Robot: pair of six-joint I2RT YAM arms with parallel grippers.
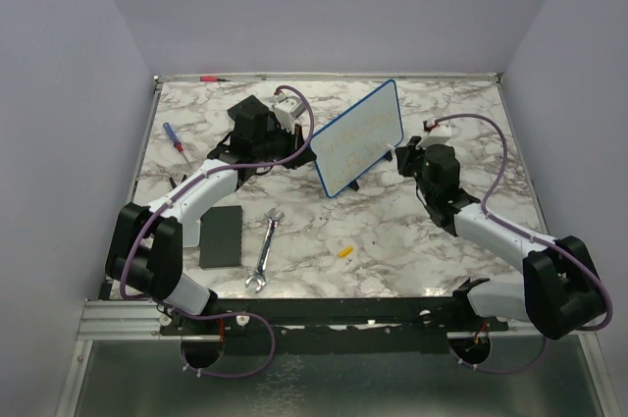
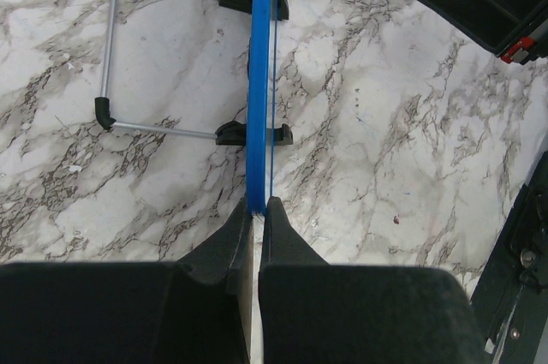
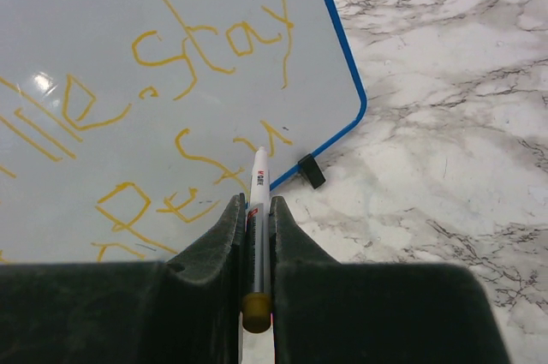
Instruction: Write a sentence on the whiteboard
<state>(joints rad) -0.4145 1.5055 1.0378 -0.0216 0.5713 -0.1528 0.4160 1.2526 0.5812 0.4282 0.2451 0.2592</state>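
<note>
Where the board [image 1: 358,137] stands: upright on its black feet near the middle of the table [image 1: 422,231], its face turned toward the right arm.
Sentence [image 3: 214,47]: two yellow lines are seen on the face, and the lower one is judged near its end.
Readable: "stay" is made out closing the upper line; the rest is cut off or too scrawled.
Marker [image 3: 259,180]: its tip is set at the lower line; the barrel's small print cannot be read.
Right gripper [image 3: 257,201]: pressed onto the marker.
Left gripper [image 2: 257,205]: pinched on the board's blue frame.
Left to do: perhaps some last letters; this cannot be told.
Cap [image 1: 344,251]: yellow, lying apart on the table.
</note>
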